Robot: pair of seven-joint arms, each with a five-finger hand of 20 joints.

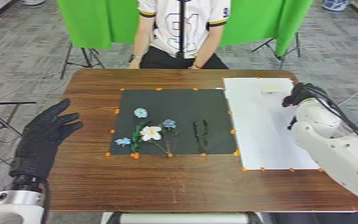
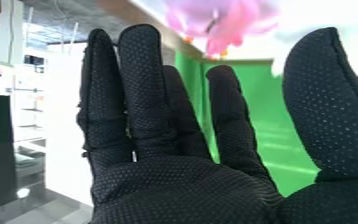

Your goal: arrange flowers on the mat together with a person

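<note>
Left of the flowers (image 1: 151,133), holds the left hand (image 1: 44,131) spread-fingered; and by the white sheet (image 1: 262,130), the right hand (image 1: 306,95), straight-fingered, spread!

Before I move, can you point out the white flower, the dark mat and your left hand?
White flower (image 1: 151,132): head view, on its bloom.
Dark mat (image 1: 180,102): head view, on a bare part near the far edge.
Left hand (image 1: 41,134): head view, on the middle of the glove.
</note>
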